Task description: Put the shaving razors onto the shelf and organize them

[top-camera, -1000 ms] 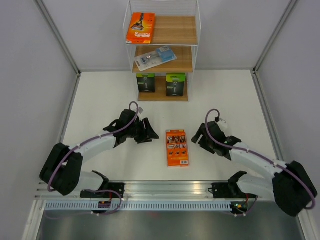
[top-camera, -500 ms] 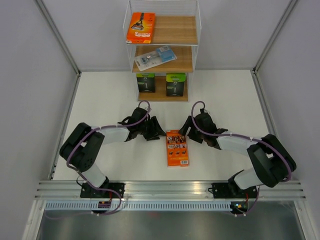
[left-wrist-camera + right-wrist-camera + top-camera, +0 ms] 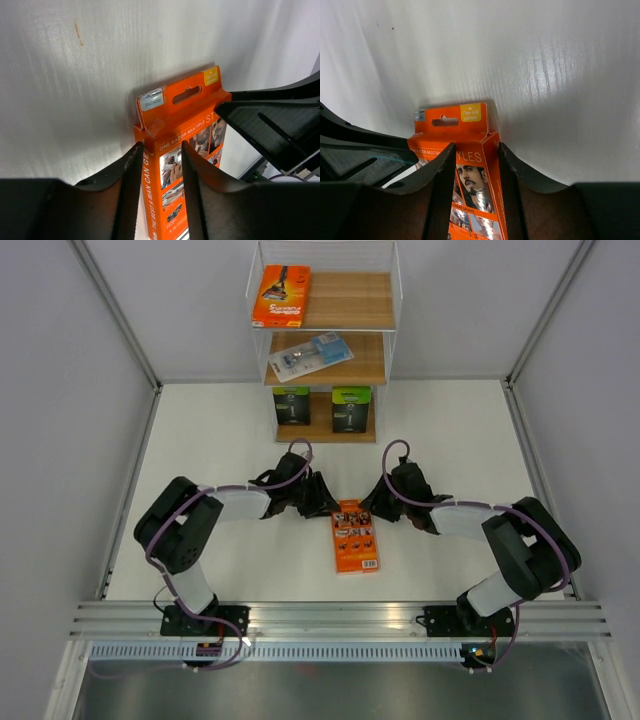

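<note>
Your orange razor pack (image 3: 355, 536) lies flat on the table (image 3: 220, 440), in front of the shelf (image 3: 365, 302).
Your left end effector (image 3: 326, 503) and right end effector (image 3: 374, 506) each straddle a far corner, half-narrowed; whether they grip it, you cannot tell.

From the orange pack (image 3: 355, 536), the desk (image 3: 450, 430) lies bare toward 12 o'clock, up to the shelf (image 3: 355, 302). The left fingers (image 3: 320, 504) crowd the pack at 10 o'clock and the right fingers (image 3: 377, 505) at 2. The right half of the shelf's top board is free.
</note>
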`<state>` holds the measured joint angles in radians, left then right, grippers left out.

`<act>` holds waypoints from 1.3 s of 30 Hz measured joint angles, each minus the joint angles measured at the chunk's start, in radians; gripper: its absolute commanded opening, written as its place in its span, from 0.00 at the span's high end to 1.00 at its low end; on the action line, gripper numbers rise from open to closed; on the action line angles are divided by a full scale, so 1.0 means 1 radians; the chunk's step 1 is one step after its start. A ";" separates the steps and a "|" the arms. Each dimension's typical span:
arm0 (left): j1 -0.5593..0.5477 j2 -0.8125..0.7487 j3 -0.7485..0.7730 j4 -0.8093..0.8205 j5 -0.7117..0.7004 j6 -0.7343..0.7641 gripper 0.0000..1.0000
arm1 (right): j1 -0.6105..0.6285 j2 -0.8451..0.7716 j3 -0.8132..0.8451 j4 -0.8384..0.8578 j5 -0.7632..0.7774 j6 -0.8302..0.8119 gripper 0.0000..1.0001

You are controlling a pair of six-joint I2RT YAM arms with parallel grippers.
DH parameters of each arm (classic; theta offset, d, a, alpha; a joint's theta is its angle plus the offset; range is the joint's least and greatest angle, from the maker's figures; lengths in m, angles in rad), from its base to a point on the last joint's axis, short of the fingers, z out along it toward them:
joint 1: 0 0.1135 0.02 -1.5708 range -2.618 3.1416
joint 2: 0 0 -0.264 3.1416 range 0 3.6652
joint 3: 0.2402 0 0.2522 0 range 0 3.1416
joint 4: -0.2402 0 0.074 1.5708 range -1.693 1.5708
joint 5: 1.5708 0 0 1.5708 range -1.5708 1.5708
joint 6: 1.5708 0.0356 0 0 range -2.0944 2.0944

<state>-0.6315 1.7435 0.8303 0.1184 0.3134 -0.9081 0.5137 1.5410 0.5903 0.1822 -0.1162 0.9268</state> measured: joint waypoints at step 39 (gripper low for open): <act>-0.222 -0.478 -0.171 -0.059 -0.280 0.225 0.59 | 0.120 -0.820 -0.267 -0.306 0.099 -0.058 0.47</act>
<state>-0.8532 1.2652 0.6590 0.0597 0.0334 -0.6834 0.6338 0.7208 0.3233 -0.1234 -0.0174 0.8692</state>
